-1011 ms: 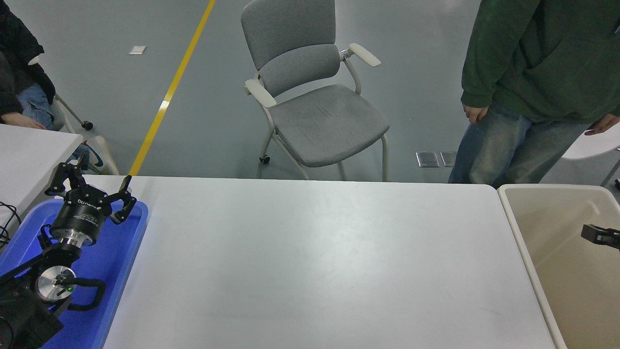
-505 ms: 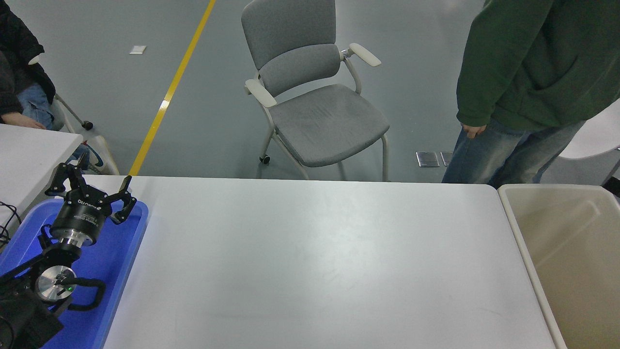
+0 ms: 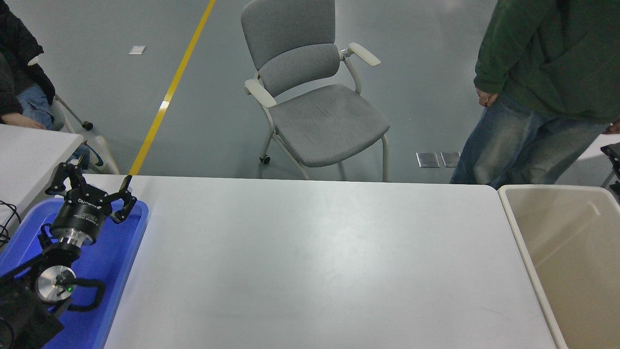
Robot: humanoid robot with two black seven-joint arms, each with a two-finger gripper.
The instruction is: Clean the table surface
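The table surface (image 3: pixel 310 261) is a wide white-grey top with nothing lying on its bare middle. My left gripper (image 3: pixel 92 188) is parked at the lower left above a blue tray (image 3: pixel 127 252), open, with nothing between its fingers. At the right edge, beyond the beige bin, a small black part of what looks like my right gripper (image 3: pixel 612 154) shows. Most of it is cut off by the picture's edge.
A beige bin (image 3: pixel 520 232) stands against the table's right end. A grey chair (image 3: pixel 315 106) stands beyond the far edge. A person in a green top (image 3: pixel 542 58) stands at the far right. A smaller white table (image 3: pixel 29 155) and a seated person are at the left.
My right gripper has left the inside of the bin, and a black part now shows higher at the right edge. The person in green has shifted to the right. The left arm has not moved.
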